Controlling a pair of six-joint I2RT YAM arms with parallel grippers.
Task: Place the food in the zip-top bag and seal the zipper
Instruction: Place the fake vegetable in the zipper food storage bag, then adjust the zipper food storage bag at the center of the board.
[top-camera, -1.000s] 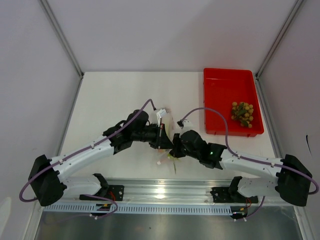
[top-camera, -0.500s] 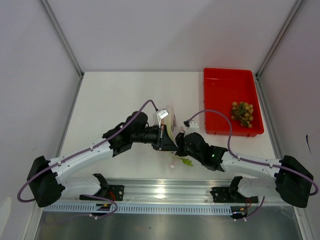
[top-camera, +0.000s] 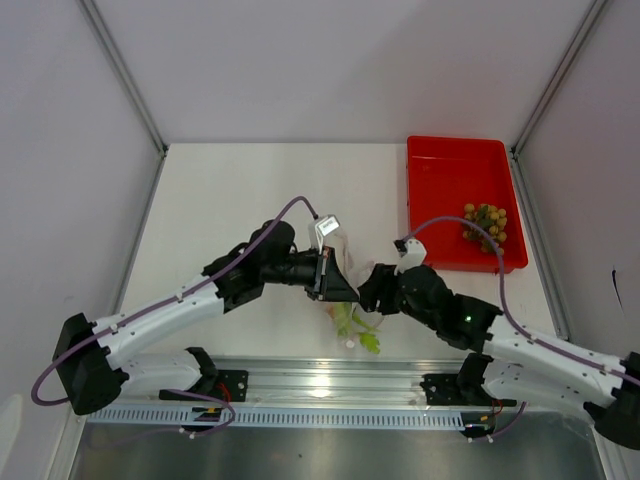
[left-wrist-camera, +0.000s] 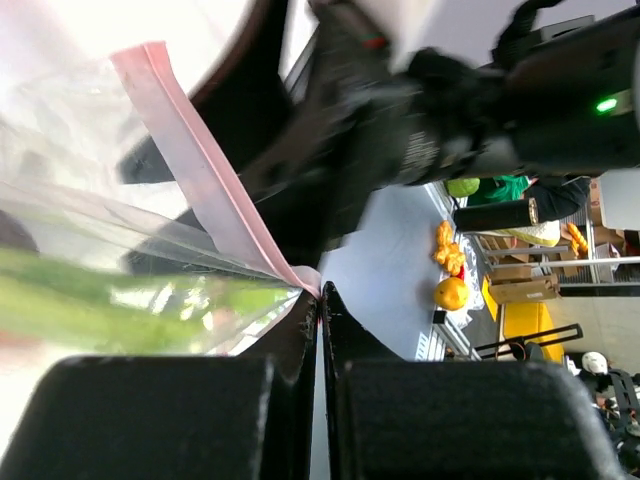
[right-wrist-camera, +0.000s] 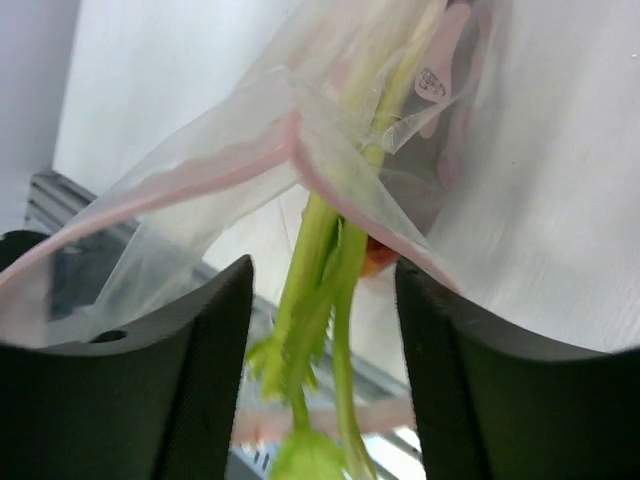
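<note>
- Top view: the left gripper (top-camera: 338, 284) and right gripper (top-camera: 372, 290) meet near the front edge of the table (top-camera: 230, 190), with the green tips of the celery stalk (top-camera: 357, 326) poking out below them.
- Only this view shows the grapes (top-camera: 486, 228) — they lie in the red tray (top-camera: 440, 170), well apart from both arms.
- Left wrist view: the fingers are pinched together on a corner of the zip-top bag (left-wrist-camera: 120, 230), right at its pink zipper (left-wrist-camera: 200, 170); green stalk shows through the plastic.
- Right wrist view: the fingers stand apart, gripping nothing; the bag's mouth gapes between them, the stalk hanging out.
- An orange-red patch (right-wrist-camera: 378, 258) sits behind the stalk — whether it is the wedge, I cannot tell.
</note>
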